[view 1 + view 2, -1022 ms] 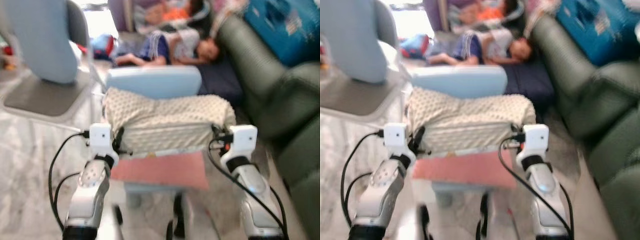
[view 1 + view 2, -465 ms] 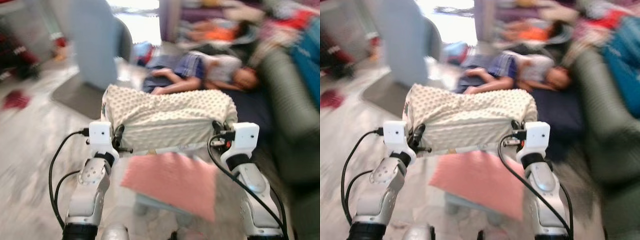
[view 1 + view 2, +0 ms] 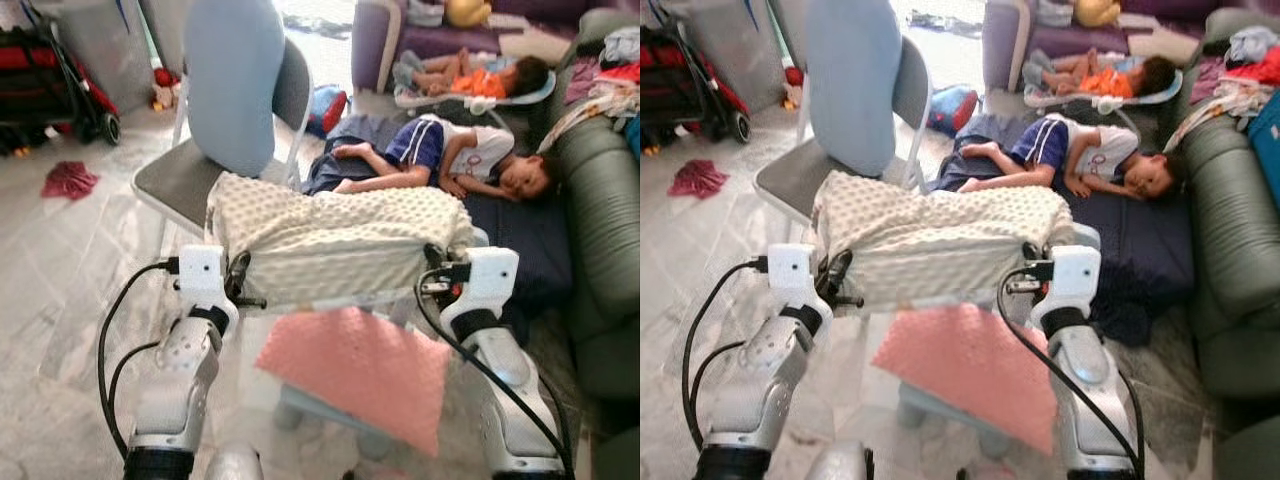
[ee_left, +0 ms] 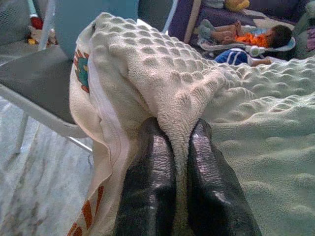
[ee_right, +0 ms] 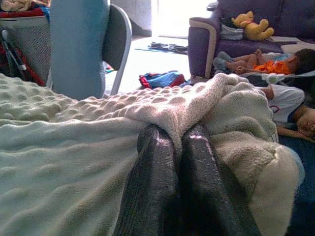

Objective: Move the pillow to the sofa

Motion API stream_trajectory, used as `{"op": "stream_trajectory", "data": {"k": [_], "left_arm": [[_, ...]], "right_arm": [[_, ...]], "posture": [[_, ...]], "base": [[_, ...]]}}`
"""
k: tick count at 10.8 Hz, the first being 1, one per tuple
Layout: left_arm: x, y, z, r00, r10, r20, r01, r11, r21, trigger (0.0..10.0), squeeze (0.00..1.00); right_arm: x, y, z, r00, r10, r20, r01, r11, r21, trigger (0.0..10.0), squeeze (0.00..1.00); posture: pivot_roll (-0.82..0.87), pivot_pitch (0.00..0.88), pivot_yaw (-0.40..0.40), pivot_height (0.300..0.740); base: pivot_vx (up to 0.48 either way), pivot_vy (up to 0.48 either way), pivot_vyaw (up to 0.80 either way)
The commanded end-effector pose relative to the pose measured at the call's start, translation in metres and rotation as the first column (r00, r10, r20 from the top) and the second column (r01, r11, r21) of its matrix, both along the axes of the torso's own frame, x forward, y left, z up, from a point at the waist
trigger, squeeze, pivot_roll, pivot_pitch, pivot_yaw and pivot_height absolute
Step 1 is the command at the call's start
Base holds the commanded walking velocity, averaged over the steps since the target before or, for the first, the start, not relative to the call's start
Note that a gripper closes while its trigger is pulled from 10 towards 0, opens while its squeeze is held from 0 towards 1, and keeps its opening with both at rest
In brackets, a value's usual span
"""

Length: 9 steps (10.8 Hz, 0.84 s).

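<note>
My left gripper (image 4: 179, 162) is clamped on one end of the pillow (image 3: 335, 240); my right gripper (image 5: 178, 162) is clamped on the other, so the pillow hangs between them. Beyond it stands a grey chair (image 3: 175, 180); the sofa (image 3: 605, 230) lies beyond my right gripper. Since the earlier frame, the view has swung and sharpened.
</note>
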<state>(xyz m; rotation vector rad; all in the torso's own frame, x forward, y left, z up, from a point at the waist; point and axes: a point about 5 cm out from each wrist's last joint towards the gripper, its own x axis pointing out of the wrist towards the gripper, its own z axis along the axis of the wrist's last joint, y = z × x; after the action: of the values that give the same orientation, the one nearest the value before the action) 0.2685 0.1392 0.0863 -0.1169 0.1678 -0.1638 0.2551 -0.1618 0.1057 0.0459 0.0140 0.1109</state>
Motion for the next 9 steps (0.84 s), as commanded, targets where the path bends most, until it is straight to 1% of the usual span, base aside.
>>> {"op": "stream_trajectory", "data": {"k": [1, 2, 4, 6, 8, 9], "left_arm": [[-0.0007, -0.0009, 0.0025, 1.0, -0.01, 0.007, 0.01, 1.0, -0.007, 10.0, 0.0], [-0.001, -0.0014, 0.0024, 1.0, -0.013, 0.004, 0.013, 1.0, -0.01, 10.0, 0.0], [-0.0019, -0.003, 0.0018, 1.0, -0.018, -0.003, 0.018, 1.0, -0.012, 10.0, 0.0], [-0.0019, -0.0034, 0.001, 1.0, -0.017, -0.009, 0.017, 1.0, -0.013, 10.0, 0.0], [-0.002, -0.0038, 0.0012, 1.0, -0.019, -0.013, 0.019, 1.0, -0.015, 10.0, 0.0], [-0.0022, -0.0039, 0.0014, 1.0, -0.02, -0.014, 0.02, 1.0, -0.016, 10.0, 0.0]], "right_arm": [[0.0007, 0.0007, 0.0026, 1.0, -0.001, 0.005, 0.001, 1.0, 0.001, 10.0, 0.0], [0.0008, 0.0013, 0.0011, 1.0, -0.003, -0.006, 0.003, 1.0, 0.004, 10.0, 0.0], [0.0005, -0.0002, 0.0007, 1.0, -0.01, -0.01, 0.01, 1.0, 0.003, 10.0, 0.0], [0.0002, -0.0004, -0.0012, 1.0, -0.018, -0.018, 0.018, 1.0, 0.004, 10.0, 0.0], [0.0005, 0.0003, -0.0011, 1.0, -0.018, -0.019, 0.018, 1.0, 0.004, 10.0, 0.0], [0.0013, 0.0003, -0.0011, 1.0, -0.02, -0.021, 0.02, 1.0, 0.004, 10.0, 0.0]], "posture": [[-0.09, 0.065, -0.043, 0.74], [-0.09, 0.068, -0.042, 0.74], [-0.09, 0.073, -0.04, 0.74], [-0.09, 0.075, -0.041, 0.74], [-0.09, 0.076, -0.041, 0.74], [-0.09, 0.076, -0.041, 0.74]], "base": [[-0.33, 0.0, 0.0], [-0.247, 0.0, -0.58], [-0.281, 0.0, -0.8], [-0.274, 0.0, -0.56], [-0.276, 0.0, 0.0], [-0.274, 0.0, -0.45]]}}
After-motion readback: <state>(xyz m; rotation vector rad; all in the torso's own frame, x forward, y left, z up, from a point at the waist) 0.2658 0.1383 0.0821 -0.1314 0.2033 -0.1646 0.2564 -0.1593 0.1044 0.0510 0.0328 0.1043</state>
